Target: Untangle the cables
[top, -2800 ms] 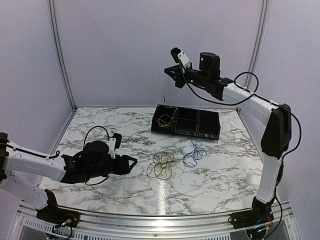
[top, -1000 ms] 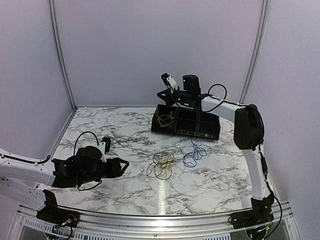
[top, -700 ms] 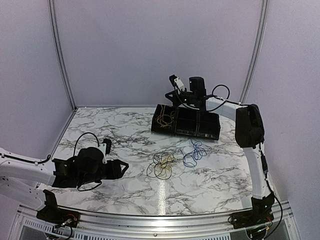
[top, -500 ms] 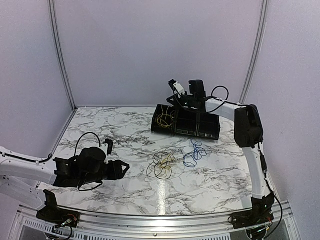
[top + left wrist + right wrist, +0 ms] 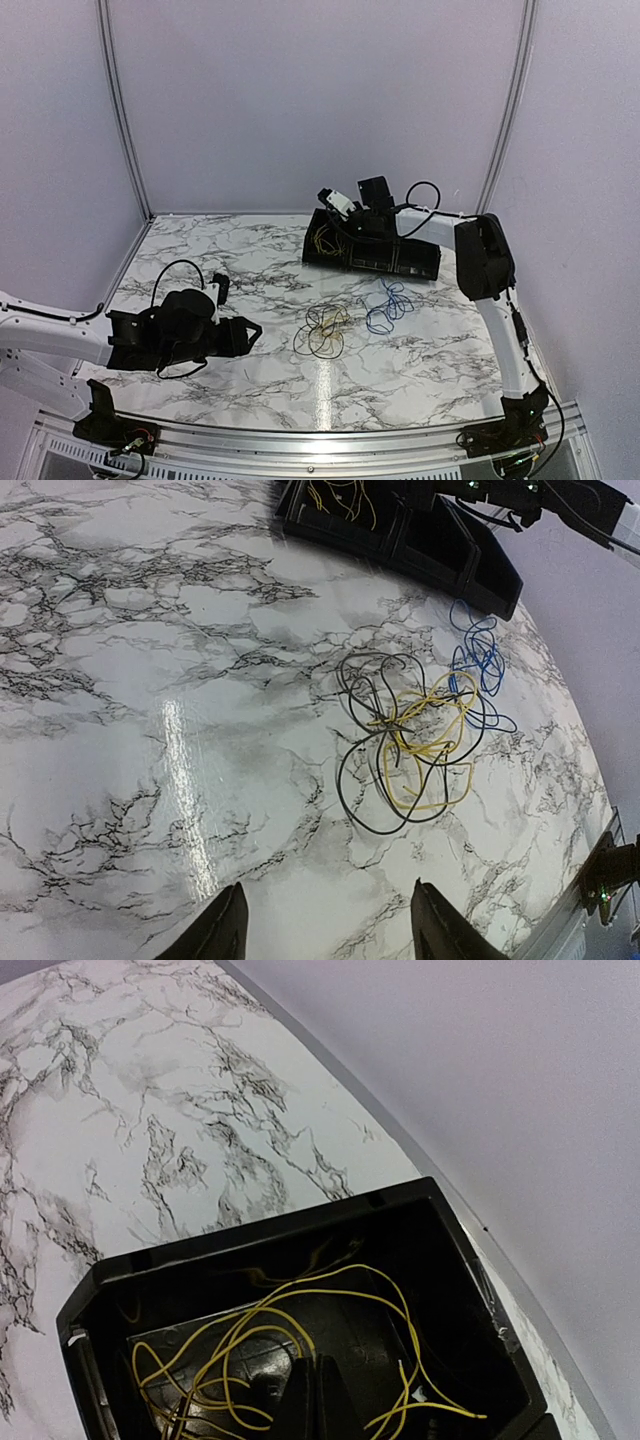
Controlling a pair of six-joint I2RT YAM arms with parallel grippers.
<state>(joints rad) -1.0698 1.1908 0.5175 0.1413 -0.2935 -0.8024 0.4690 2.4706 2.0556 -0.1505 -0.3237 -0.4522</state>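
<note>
A yellow cable (image 5: pixel 356 1266) lies coiled in the left compartment of the black tray (image 5: pixel 250 1235). One end runs up into my right gripper (image 5: pixel 313 1360), which is shut on it and reaches down into that compartment (image 5: pixel 335 228). On the marble, a black cable (image 5: pixel 341 780) and a second yellow cable (image 5: pixel 432 748) lie tangled together (image 5: pixel 325 332). A blue cable (image 5: pixel 478 658) rests just to their right (image 5: pixel 388 305), its edge touching the tangle. My left gripper (image 5: pixel 325 925) hovers low over the table, open and empty, left of the tangle (image 5: pixel 245 335).
The tray (image 5: pixel 400 265) has several compartments and sits at the back of the table, right of centre. Bare marble lies between the left gripper and the tangle. Grey walls enclose the back and sides.
The right arm has come down from high above the tray and moved left into its left compartment, bringing the yellow cable. The left arm pulled back, then edged slightly right.
</note>
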